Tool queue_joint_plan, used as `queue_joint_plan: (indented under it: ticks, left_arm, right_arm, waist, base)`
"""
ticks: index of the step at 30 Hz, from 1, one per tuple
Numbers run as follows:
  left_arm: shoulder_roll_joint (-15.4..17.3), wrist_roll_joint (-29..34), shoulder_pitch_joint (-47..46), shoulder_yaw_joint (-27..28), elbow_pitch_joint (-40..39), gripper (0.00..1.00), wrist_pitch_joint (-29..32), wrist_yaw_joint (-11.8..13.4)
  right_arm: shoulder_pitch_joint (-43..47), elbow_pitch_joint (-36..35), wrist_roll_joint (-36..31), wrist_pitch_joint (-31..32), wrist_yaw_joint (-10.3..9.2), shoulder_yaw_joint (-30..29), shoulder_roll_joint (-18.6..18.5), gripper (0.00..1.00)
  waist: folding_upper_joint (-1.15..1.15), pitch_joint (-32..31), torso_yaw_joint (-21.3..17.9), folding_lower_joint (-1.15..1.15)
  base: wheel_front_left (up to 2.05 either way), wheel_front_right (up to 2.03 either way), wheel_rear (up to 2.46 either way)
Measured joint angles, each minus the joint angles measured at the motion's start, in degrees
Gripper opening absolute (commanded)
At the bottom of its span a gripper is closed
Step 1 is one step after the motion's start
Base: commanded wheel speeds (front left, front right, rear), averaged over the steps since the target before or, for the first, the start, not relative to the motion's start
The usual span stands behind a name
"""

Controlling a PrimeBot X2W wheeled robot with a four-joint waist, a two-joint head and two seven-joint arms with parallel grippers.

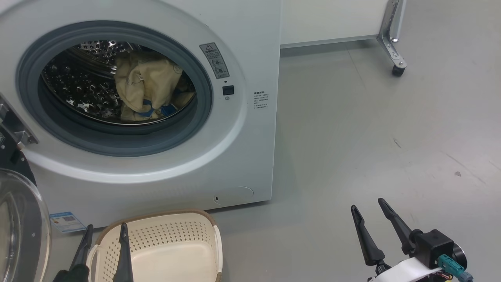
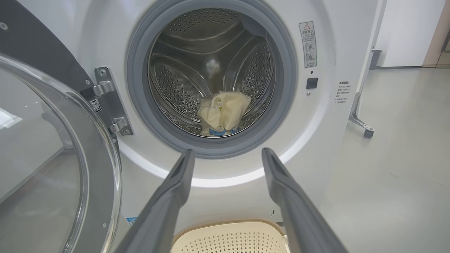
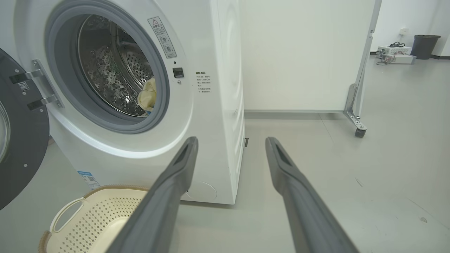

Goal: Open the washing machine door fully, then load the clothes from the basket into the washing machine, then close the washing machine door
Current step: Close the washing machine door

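Observation:
The white washing machine [image 1: 242, 156] stands with its round door [image 1: 19, 231] swung wide open at the left [image 2: 52, 168] [image 3: 17, 151]. Cream-yellow clothes [image 1: 146, 88] with blue patches lie inside the steel drum [image 2: 223, 112] [image 3: 147, 95]. On the floor before the machine sits the cream basket [image 1: 172, 250] [image 2: 228, 239] [image 3: 98, 218], with nothing showing inside it. My left gripper [image 1: 105, 231] hovers open over the basket's left edge, pointing at the drum [image 2: 227, 154]. Off to the right, over bare floor, my right gripper [image 1: 368, 205] [image 3: 232, 142] is open and holds nothing.
A white partition panel [image 1: 332, 19] on a metal leg with a caster [image 1: 398, 70] stands behind and right of the machine. Grey floor [image 1: 372, 137] spreads to the right. A dark bin [image 3: 426, 45] and a box sit far back.

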Motion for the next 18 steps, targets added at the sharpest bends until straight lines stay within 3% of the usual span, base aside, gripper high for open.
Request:
queue_joint_plan:
  ticks: [18]
  left_arm:
    - [0.2,0.5,1.0,-0.5,-0.9,1.0,0.4,0.2]
  right_arm:
    - [0.0,-0.3,0.1,0.1,0.0,0.3,0.0,1.0]
  waist:
    - [0.0,-0.1,0.6,0.0]
  base:
    - [-0.94,0.94,0.0]
